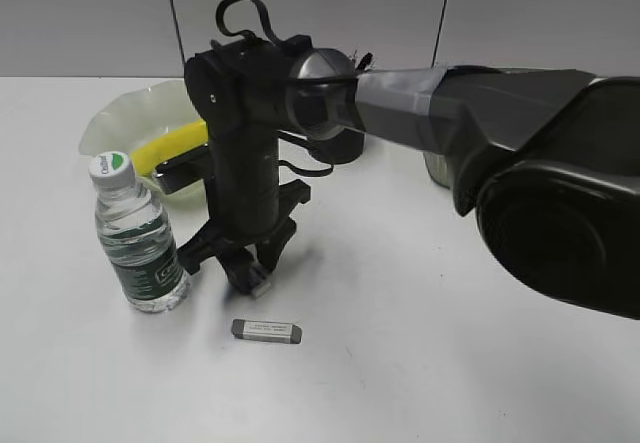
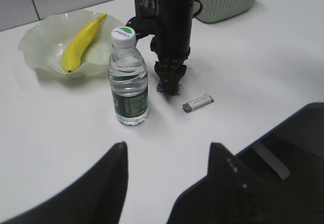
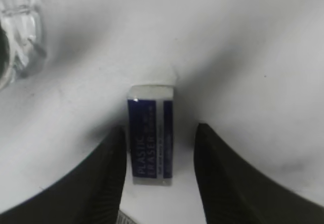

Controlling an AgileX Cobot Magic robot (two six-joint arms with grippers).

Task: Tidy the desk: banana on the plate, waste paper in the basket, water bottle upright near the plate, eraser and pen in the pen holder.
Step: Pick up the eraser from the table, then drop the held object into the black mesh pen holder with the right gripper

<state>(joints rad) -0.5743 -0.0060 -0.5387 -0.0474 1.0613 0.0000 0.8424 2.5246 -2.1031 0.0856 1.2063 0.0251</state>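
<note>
Right wrist view shows the right gripper (image 3: 161,176) with its 2 fingers spread either side of a blue-sleeved eraser (image 3: 151,135) lying on the white table (image 3: 253,57), while the left gripper (image 2: 167,168) hangs open well away from the upright water bottle (image 2: 128,77).

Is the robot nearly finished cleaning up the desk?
Partly. The banana lies on the plate and the bottle stands upright beside it. The right gripper is open around the eraser, not yet gripping. A small grey object remains on the table. No waste paper shows.
</note>
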